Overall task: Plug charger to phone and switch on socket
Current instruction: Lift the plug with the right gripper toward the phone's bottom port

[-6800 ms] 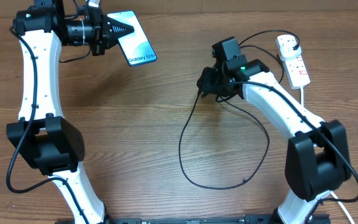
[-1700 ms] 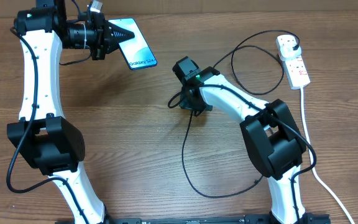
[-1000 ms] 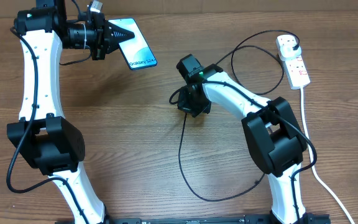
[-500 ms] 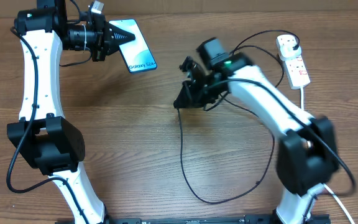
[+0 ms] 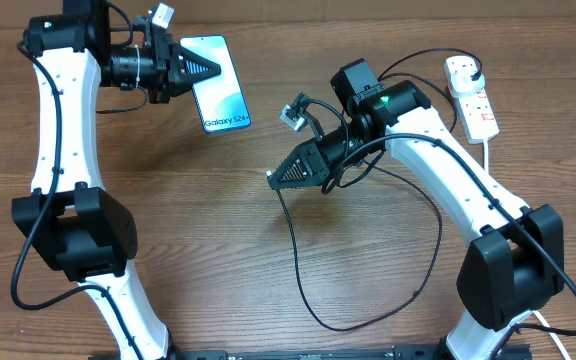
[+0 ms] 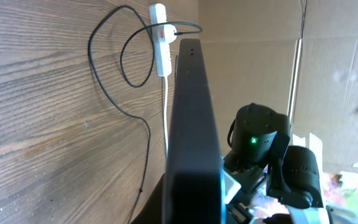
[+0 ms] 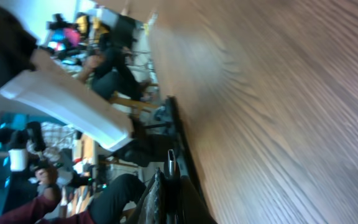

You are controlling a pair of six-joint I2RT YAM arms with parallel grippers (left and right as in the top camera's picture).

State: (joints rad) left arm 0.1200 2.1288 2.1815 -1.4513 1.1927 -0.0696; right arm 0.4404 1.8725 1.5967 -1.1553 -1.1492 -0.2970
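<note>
Cable (image 5: pixel 291 250) sprawls in a slack loop over the table (image 5: pixel 198 230), nearest the arm bases. Thin, light and limp, it will sag and swing, so I judge the only useful hold is right behind the connector tip, where it is stiff enough to aim. The right end effector (image 5: pixel 274 177) has its fingers pressed together on that end, lifted off the wood; the tip itself is too small to make out. Farther back, the left end effector (image 5: pixel 206 70) pinches the phone (image 5: pixel 224 98) by its edge, apparently raised off the table. The phone is rigid, smooth glass, likely slippery and apt to twist when pushed. Its screen reads "Galaxy S24+". Farthest, the power strip (image 5: pixel 473 100) lies flat with the cable's plug (image 5: pixel 465 67) in it; its red markings are unreadable.
</note>
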